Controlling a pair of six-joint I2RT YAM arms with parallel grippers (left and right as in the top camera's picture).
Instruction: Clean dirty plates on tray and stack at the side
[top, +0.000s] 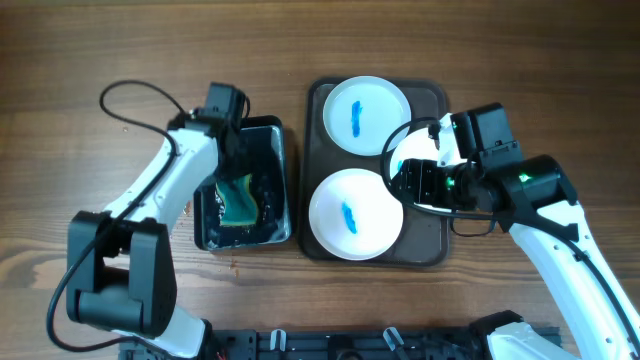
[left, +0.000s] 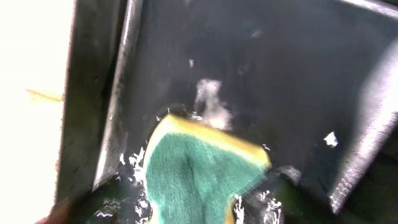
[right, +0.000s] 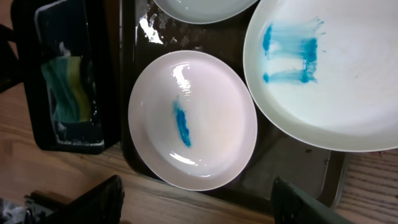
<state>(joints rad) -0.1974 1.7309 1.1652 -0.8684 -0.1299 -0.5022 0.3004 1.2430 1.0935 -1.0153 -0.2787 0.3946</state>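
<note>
A brown tray (top: 432, 98) holds three white plates. The far plate (top: 365, 115) and the near plate (top: 355, 215) each carry a blue smear. The third plate (top: 408, 152) is partly hidden under my right gripper (top: 402, 180). In the right wrist view the near plate (right: 193, 121) lies centre and the third plate (right: 329, 68) shows broad blue streaks. My right gripper (right: 199, 205) is open and empty above the tray's near edge. My left gripper (left: 180, 202) is down in the black tub (top: 283, 180), open over a green and yellow sponge (left: 199, 168).
The black tub (right: 106, 74) holds water and stands just left of the tray. The sponge (right: 68, 87) also shows in the right wrist view. A black cable (top: 130, 95) loops over the wooden table at the far left.
</note>
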